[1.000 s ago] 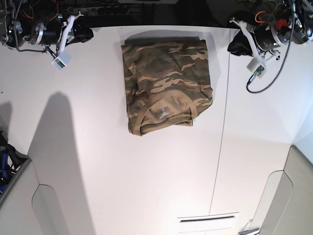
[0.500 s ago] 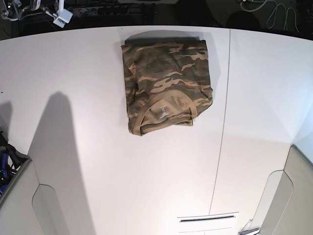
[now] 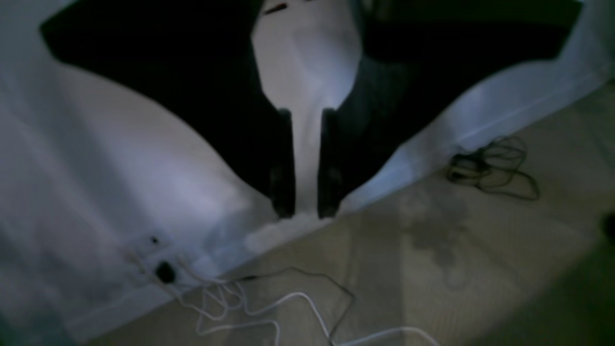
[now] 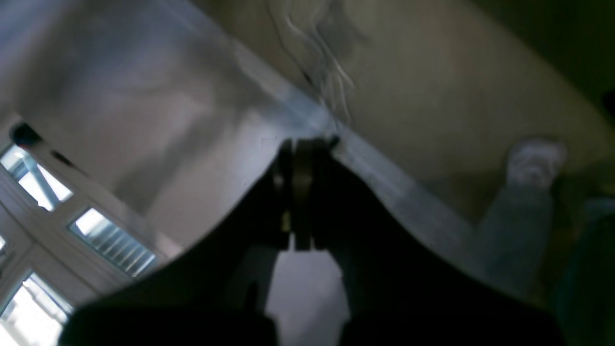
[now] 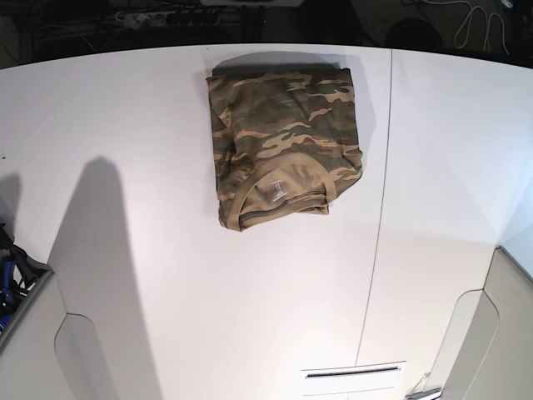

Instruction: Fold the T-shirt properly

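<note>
The camouflage T-shirt (image 5: 283, 133) lies folded into a compact rectangle at the far middle of the white table (image 5: 125, 125), with its tan collar (image 5: 287, 173) and neck label toward the near edge. Neither arm shows in the base view. The left gripper (image 3: 306, 211) shows only in the left wrist view, empty, its dark fingers (image 3: 283, 163) parallel with a narrow slit, aimed at a white wall and floor. The right gripper (image 4: 301, 144) shows only in the right wrist view, empty, fingers close together, aimed at a wall. The shirt is out of both wrist views.
A thin seam (image 5: 379, 208) runs down the table right of the shirt. Grey panels stand at the near left (image 5: 50, 350) and near right (image 5: 491, 333). Cables lie on the floor (image 3: 490, 166) and behind the table (image 5: 475, 21). A window (image 4: 43, 192) is in the right wrist view.
Both arms, which were at the table's far corners one second ago, have pulled back out of the base view. The folded shirt has not moved.
</note>
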Controlling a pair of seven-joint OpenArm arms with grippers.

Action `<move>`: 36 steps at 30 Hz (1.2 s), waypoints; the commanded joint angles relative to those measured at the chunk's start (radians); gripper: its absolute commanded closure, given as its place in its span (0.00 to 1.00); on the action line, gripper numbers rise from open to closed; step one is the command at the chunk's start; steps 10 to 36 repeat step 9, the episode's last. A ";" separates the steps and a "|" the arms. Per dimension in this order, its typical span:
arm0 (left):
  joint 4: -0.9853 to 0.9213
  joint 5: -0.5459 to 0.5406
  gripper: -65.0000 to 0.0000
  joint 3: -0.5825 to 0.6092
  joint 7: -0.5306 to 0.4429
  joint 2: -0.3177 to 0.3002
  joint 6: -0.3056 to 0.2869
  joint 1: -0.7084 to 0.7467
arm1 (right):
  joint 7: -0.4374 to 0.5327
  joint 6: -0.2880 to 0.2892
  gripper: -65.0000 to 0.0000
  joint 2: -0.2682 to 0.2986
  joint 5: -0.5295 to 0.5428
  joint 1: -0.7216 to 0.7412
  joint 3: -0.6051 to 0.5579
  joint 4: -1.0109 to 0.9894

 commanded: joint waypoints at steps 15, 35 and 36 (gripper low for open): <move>-0.238 0.000 0.86 0.090 0.001 0.146 -0.004 -0.222 | -0.002 -0.004 1.00 -0.107 -0.068 0.156 0.003 -0.266; -0.238 0.000 0.86 0.090 0.001 0.146 -0.004 -0.222 | -0.002 -0.004 1.00 -0.107 -0.068 0.156 0.003 -0.266; -0.238 0.000 0.86 0.090 0.001 0.146 -0.004 -0.222 | -0.002 -0.004 1.00 -0.107 -0.068 0.156 0.003 -0.266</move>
